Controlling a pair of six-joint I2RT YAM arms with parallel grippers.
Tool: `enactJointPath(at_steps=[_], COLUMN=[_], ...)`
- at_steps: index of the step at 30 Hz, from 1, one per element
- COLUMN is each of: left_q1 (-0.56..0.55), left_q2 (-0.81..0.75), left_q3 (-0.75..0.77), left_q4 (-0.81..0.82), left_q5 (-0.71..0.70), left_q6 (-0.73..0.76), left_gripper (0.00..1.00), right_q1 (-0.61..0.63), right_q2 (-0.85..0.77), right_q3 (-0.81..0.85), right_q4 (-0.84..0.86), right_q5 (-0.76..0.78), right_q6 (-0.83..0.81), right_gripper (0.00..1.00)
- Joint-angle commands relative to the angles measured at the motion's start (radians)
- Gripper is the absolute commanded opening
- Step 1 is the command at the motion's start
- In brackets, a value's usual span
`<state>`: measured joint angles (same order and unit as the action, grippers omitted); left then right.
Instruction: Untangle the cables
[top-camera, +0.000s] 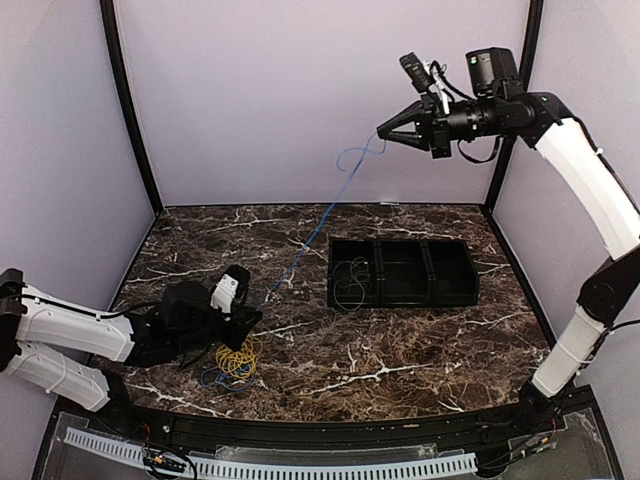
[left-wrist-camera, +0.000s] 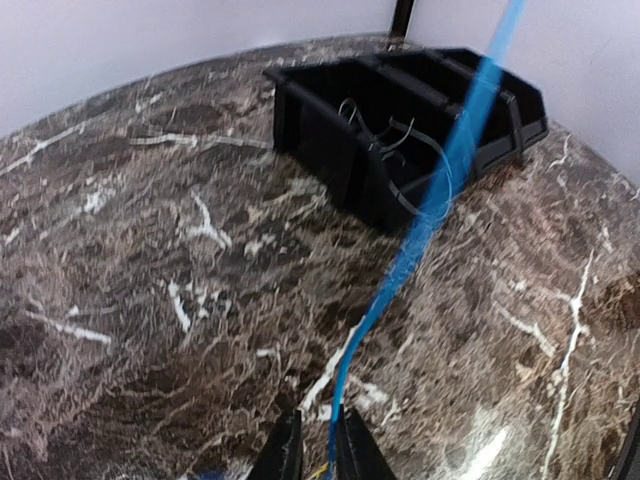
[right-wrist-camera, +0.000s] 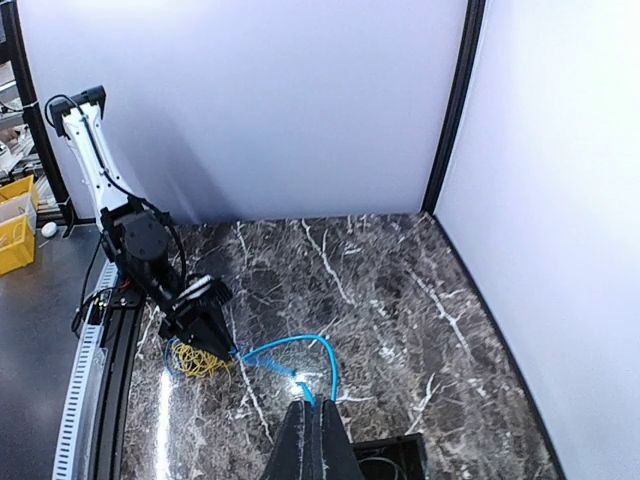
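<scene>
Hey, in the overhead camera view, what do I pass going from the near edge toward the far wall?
First the yellow cable coil → left arm's fingers → black tray → right arm's fingers, held high. The blue cable stretches across most of these, so it is left out.

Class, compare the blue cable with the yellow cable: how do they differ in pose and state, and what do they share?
The blue cable is stretched into one long strand; the yellow cable sits bunched in small loops. The blue cable rises off the table to the raised right tool, which is shut on it; the yellow cable lies low on the table. Both are thin, flexible wires.
</scene>
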<state>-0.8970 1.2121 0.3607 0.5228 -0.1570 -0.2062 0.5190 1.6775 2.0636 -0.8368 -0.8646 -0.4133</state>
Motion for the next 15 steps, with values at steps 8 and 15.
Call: enactJointPath(at_steps=[8, 15], left_q1=[0.001, 0.001], left_q2=[0.149, 0.250], left_q3=[0.127, 0.206], left_q4=[-0.168, -0.251], left_q5=[-0.050, -0.051], left_q6=[-0.002, 0.004], left_gripper=[0.11, 0.24], right_q1=[-0.149, -0.343], right_q2=[-0.134, -0.130], right_q3=[0.101, 0.280], right_q4=[0.058, 0.114], right_q5=[-0.155, -0.258], right_q6=[0.025, 0.113], right_gripper=[0.00, 0.00])
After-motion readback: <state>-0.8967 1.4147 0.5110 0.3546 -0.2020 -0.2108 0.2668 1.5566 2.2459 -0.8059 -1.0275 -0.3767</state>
